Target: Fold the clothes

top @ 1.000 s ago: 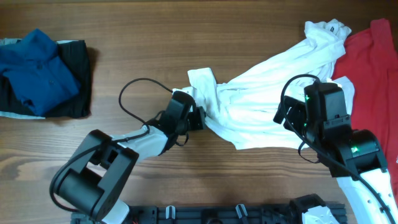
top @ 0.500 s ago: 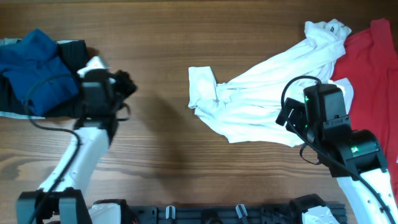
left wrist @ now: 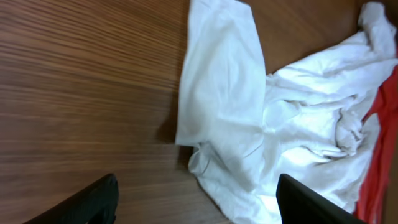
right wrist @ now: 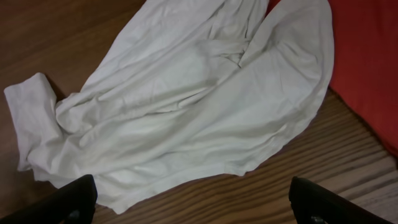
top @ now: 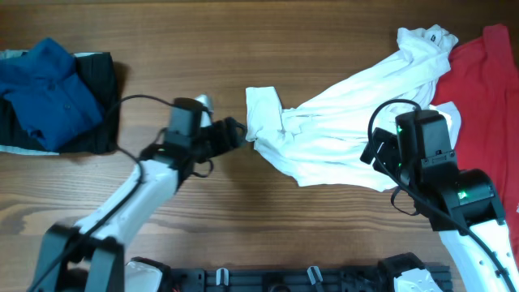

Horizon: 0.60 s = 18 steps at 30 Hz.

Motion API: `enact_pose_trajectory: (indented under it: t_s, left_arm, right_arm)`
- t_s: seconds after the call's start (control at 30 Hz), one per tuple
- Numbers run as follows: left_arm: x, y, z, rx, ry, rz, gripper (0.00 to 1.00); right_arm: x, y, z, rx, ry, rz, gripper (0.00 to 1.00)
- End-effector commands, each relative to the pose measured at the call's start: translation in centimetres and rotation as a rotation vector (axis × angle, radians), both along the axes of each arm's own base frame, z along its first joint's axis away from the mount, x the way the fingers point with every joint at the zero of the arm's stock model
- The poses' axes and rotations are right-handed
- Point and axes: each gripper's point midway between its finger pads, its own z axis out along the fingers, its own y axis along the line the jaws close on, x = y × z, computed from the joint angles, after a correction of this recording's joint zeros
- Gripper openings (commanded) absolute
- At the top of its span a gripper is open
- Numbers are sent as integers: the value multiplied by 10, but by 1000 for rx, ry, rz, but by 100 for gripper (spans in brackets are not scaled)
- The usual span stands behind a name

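Note:
The clothes are a crumpled white T-shirt (top: 340, 130) stretching from mid-table to the far right, and a red shirt (top: 486, 65) beside it at the right edge. My left gripper (top: 240, 130) is open right at the T-shirt's left sleeve (left wrist: 224, 81). In the left wrist view its fingertips (left wrist: 93, 202) straddle bare wood and the shirt's lower edge, gripping nothing. My right gripper (top: 375, 151) hovers open over the T-shirt's lower right hem (right wrist: 261, 155), holding nothing. The red shirt (right wrist: 367, 62) shows at the right of the right wrist view.
A blue shirt (top: 49, 89) lies on a black cloth (top: 101, 105) at the far left of the wooden table (top: 203, 49). A black rail (top: 284, 280) runs along the table's front edge.
My left gripper, shut at the sleeve a second ago, swung left to the blue pile and is now back beside the sleeve, open. The right arm has stayed put.

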Motion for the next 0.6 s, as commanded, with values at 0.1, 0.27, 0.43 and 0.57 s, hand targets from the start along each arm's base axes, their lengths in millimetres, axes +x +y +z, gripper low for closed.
enact_pose_trajectory:
  t_s: [0.1,0.27,0.43,0.57]
  left_arm:
    - [1,-52,-51,5,46,-18,78]
    - [0,-80,-73,-7,25,-77,77]
    - [-1,-89,-79,-9,11,-97,5]
    - [9,-77,-68,-3,-24,-78,4]
  right_arm:
    - [-1,-4,4,-2,-14,-32,100]
    - [-1,-4,4,-3,-14,-32,100]
    - [-1,-4,4,-3,-14,-31,100]
    - [-1,-5,4,-4,-12,-31,100]
